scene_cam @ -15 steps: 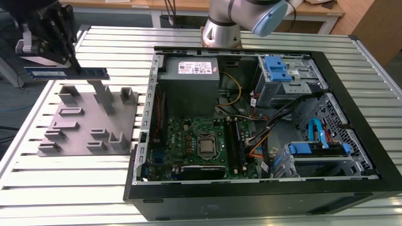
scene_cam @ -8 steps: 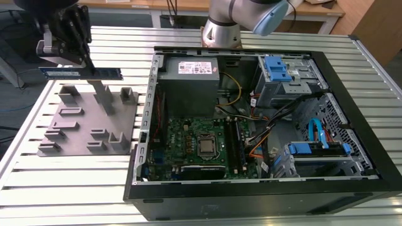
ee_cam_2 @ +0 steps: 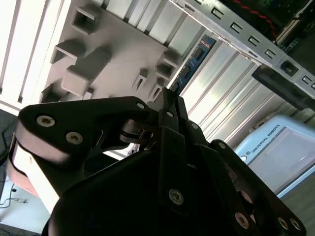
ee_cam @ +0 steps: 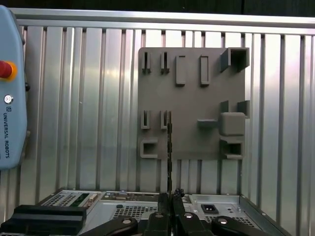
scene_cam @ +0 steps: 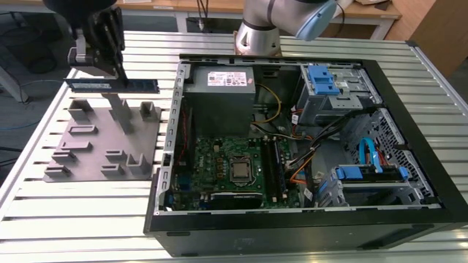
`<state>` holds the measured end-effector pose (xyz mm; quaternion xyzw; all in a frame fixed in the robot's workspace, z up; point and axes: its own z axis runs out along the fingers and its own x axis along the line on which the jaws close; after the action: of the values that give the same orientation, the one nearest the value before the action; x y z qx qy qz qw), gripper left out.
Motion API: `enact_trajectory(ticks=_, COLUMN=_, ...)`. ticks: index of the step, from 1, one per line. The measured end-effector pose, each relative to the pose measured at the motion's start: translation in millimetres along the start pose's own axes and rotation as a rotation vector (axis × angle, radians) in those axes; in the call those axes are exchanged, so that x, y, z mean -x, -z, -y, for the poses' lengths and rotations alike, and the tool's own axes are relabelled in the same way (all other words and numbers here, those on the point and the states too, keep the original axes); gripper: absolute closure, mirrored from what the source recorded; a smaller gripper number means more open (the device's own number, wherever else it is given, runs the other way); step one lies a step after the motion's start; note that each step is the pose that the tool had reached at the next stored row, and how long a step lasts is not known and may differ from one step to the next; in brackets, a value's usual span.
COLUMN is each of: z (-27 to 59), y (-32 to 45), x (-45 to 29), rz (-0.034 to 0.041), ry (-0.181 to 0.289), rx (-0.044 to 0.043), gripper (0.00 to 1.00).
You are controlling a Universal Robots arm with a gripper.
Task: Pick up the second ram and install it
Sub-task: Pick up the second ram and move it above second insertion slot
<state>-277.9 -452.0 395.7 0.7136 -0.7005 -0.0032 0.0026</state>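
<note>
Exterior view: a black two-finger gripper at the exterior view's left is clamped on the second ram, a thin, flat blue-green memory stick with a pale label. The stick is held level and on edge above a grey plastic holder tray on a ribbed metal table. It seems clear of the tray's upright posts, though the gap is hard to judge. The open black computer case, with its green motherboard, lies well apart, to the exterior view's right. Likely risk: the pinch covers little of the stick, so it could swivel or slip, and a tilted stick could snag a post or the case wall.
</note>
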Motion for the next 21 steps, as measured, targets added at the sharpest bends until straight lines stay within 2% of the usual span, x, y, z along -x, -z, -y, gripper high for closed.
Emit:
enact_trajectory(ticks=10, z=38.6, y=0.3, x=-0.5, rz=0.0002, ry=0.0, rx=0.0083, gripper=0.86)
enact_trajectory(ticks=21, z=74.3, y=0.6, x=-1.1, rz=0.0004, ry=0.0, rx=0.0166, gripper=0.86)
